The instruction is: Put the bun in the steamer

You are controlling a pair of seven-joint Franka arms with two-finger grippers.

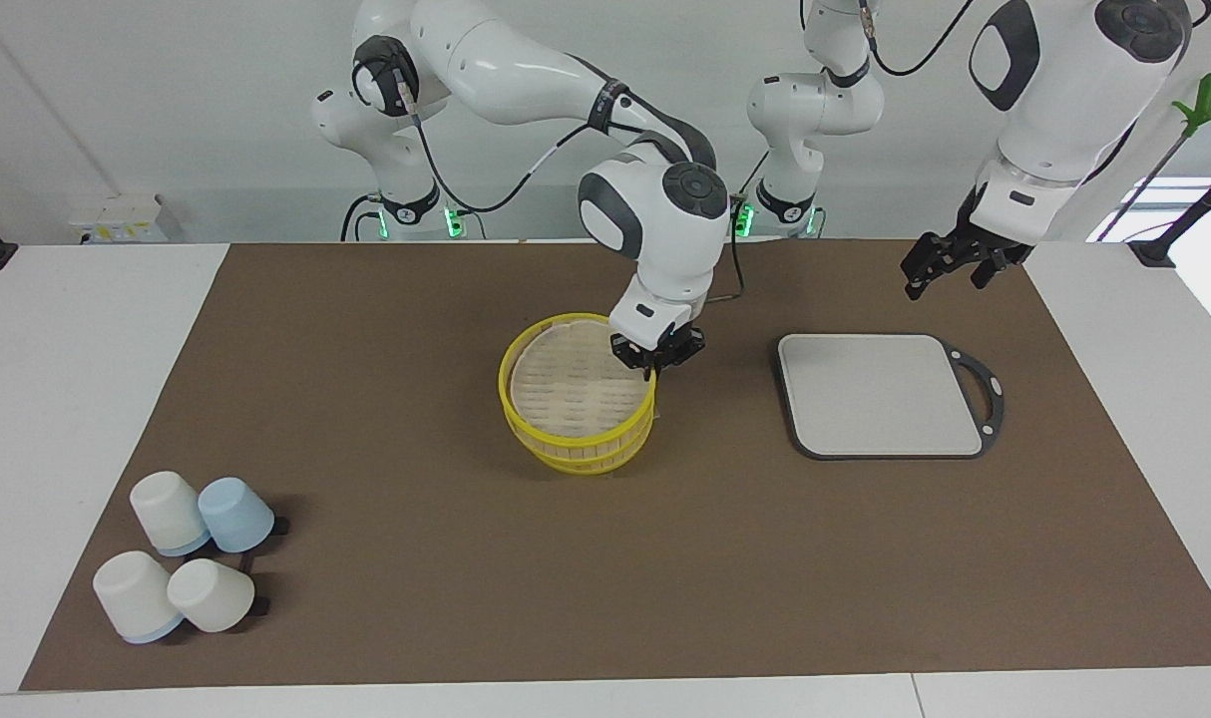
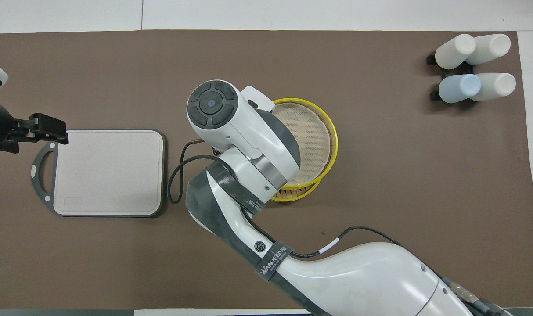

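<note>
**Lid going onto the steamer**

We see the right gripper clamped on the rim of the lid, tilted over the steamer. Released askew, it could sit crooked. The bun is hidden beneath (presumably inside). The left gripper, fingers apart, waits above the grey board.

Yellow steamer mid-mat, lid tilted atop

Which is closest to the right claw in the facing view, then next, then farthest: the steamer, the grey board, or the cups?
1. The steamer: the right claw is shut on its lid's rim.
2. The grey board: beside the steamer, toward the left arm's end.
3. The cups: at the right arm's end, farther from the robots.
</note>
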